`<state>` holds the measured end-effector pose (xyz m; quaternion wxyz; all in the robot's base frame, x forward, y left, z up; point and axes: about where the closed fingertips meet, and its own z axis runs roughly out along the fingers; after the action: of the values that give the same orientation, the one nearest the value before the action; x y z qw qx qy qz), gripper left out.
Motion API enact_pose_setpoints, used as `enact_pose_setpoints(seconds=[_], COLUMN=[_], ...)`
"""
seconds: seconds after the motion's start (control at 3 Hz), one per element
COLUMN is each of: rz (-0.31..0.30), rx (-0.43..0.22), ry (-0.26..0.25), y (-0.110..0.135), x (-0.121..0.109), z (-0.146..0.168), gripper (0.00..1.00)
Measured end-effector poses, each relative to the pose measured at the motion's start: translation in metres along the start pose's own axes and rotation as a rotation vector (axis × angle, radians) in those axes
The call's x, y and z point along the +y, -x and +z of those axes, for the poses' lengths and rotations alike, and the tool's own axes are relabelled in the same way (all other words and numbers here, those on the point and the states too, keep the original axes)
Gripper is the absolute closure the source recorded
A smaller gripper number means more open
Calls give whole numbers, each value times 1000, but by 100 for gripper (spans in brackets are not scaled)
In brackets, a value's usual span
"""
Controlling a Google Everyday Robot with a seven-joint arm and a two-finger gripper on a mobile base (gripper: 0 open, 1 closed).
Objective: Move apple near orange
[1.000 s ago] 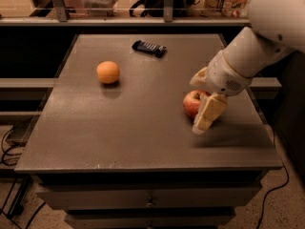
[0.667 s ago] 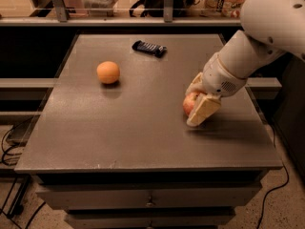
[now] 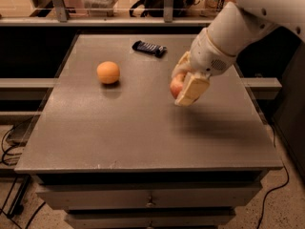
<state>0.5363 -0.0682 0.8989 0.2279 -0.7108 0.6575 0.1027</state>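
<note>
View: camera view; the grey surface [image 3: 143, 128] is seen from the front and from above.
Hand: the hand [image 3: 181, 90] is found right of the surface's middle, at the end of the white arm [image 3: 233, 30] that reaches in from the upper right; its cream fingers [image 3: 192, 87] are clamped on the apple.
Apple: the apple [image 3: 176, 86] is held between the fingers, and only its red left side is shown; it is judged to be carried just off the surface, though contact underneath cannot be ruled out.
Orange: the orange [image 3: 108, 72] is seen resting on the surface to the left, well apart from the apple.
Other things: a dark flat object [image 3: 149, 48] is laid near the far edge, between the two fruits but further back.
Step in hand: the carry of the apple leftward towards the orange is judged to be under way; the placing has not yet been done.
How it is done well: the apple should be kept low and level, and a straight path to the left should be taken, in front of the dark flat object.
Placement: the apple should be set down just beside the orange, not against it, so that the orange is not nudged and rolled.
Release: the fingers should be parted only once the apple is borne by the surface, and the hand should then be drawn up clear, because a round fruit is easily set rolling.
</note>
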Motion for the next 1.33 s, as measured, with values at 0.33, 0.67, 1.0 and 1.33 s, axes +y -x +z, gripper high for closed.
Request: enact_pose_setpoints(seconds=[0.33, 0.67, 1.0, 1.33], rz=[-4, -4, -12, -50], rx=[-2, -2, -46, -100], ry=[-6, -6, -12, -11], y=[3, 3, 22, 60], x=[-1, -1, -9, -29], z=[-2, -2, 11, 35], gripper=[100, 100, 100, 100])
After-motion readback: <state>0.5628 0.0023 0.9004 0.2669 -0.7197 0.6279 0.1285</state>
